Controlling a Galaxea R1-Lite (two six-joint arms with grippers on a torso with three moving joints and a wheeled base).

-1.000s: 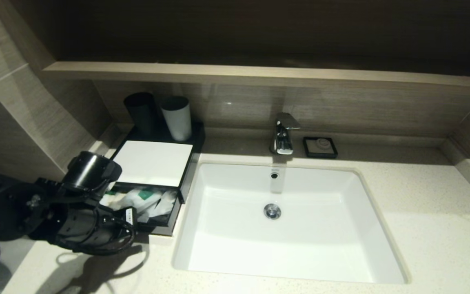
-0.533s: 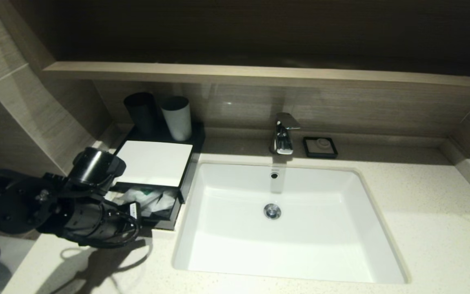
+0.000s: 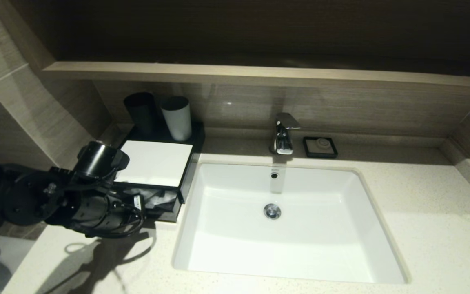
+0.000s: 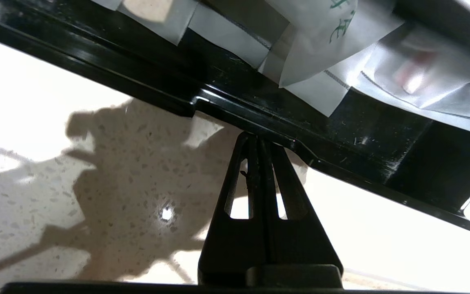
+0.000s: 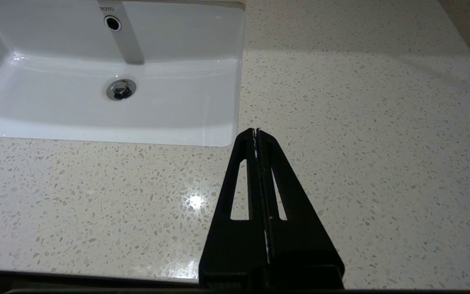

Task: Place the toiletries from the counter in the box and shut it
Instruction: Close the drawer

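Observation:
The black box (image 3: 153, 162) with a white top panel stands left of the basin. Its drawer (image 3: 166, 215) is part-way out, and white and clear toiletry packets (image 3: 159, 199) lie inside. In the left wrist view the packets (image 4: 320, 36) lie behind the drawer's black front wall (image 4: 235, 102). My left gripper (image 4: 257, 138) is shut, empty, with its tips against that front wall. The left arm (image 3: 92, 204) covers the fingers in the head view. My right gripper (image 5: 256, 131) is shut and empty above the speckled counter (image 5: 361, 122), off the basin's near corner.
A black cup (image 3: 141, 110) and a white cup (image 3: 176, 117) stand behind the box. The white basin (image 3: 284, 228) fills the middle, with a chrome tap (image 3: 284, 134) and a black soap dish (image 3: 320, 147) behind it. A tiled wall rises on the left.
My left arm has moved forward toward the box. The drawer has slid inward, so less of it and of the packets shows.

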